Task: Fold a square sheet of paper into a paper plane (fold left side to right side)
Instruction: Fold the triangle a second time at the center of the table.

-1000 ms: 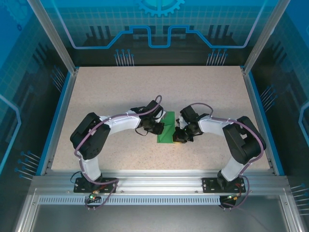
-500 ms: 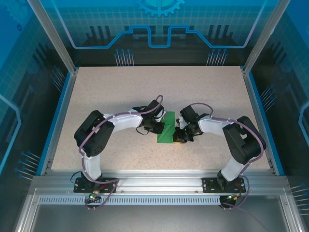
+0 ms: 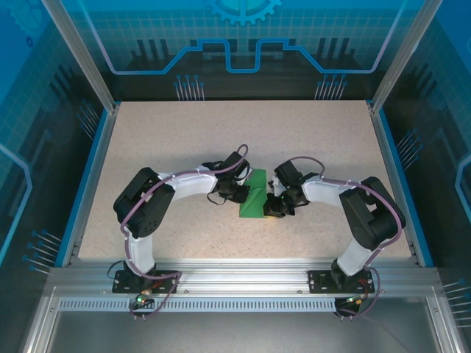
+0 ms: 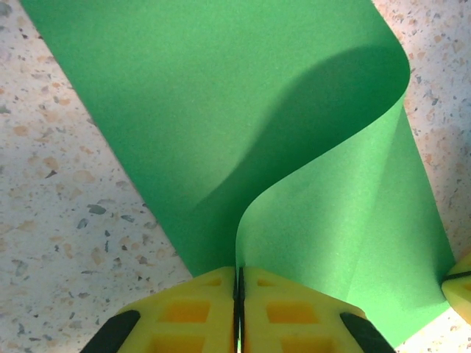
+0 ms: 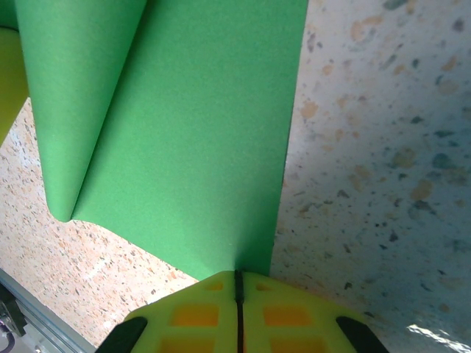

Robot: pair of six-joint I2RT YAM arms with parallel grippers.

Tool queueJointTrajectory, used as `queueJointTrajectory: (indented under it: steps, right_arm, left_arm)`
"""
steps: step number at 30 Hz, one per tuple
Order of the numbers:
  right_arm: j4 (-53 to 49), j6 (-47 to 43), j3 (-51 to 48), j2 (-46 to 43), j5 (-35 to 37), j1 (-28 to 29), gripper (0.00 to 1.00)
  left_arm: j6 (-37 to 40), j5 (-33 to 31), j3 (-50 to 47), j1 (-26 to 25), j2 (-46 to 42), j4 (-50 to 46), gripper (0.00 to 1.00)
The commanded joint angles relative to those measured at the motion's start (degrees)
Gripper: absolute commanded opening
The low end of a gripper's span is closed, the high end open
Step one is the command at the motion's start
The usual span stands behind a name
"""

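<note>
Two claws hold the square sheet of paper (image 4: 221,110). The left gripper (image 4: 239,283) is clamped on its lifted, curling edge, and the right gripper (image 5: 238,283) pinches the flat edge directly ahead. The sheet looks light, floppy and easily creased, so its edges seem the best hold.

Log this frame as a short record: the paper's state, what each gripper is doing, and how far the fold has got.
paper: square sheet of paper, bright green, near the middle of the table
left gripper: shut on a lifted edge of the sheet
right gripper: shut on the sheet's edge, low by the tabletop
shape: bent over in a soft curl, no sharp crease visible
fold: not yet pressed flat
</note>
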Motion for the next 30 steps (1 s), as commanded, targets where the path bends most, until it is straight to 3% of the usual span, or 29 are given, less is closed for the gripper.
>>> queueJointTrajectory:
  steps: [1,18,30]
  right_arm:
    - [-4.80,-0.82,-0.42,1.40,4.48,0.62,0.08]
    - [-4.28,-1.12,-0.43,0.92,4.03,0.38,0.08]
    - [14.43,5.50,-4.27,-5.81,-8.46,-4.82,0.08]
  left_arm:
    - [1.09,-0.47,1.53,0.54,1.14,0.46,0.11]
    - [2.10,3.11,1.05,0.48,2.98,0.10,0.12]
    - [2.14,2.19,-1.10,0.43,2.10,0.27,0.13]
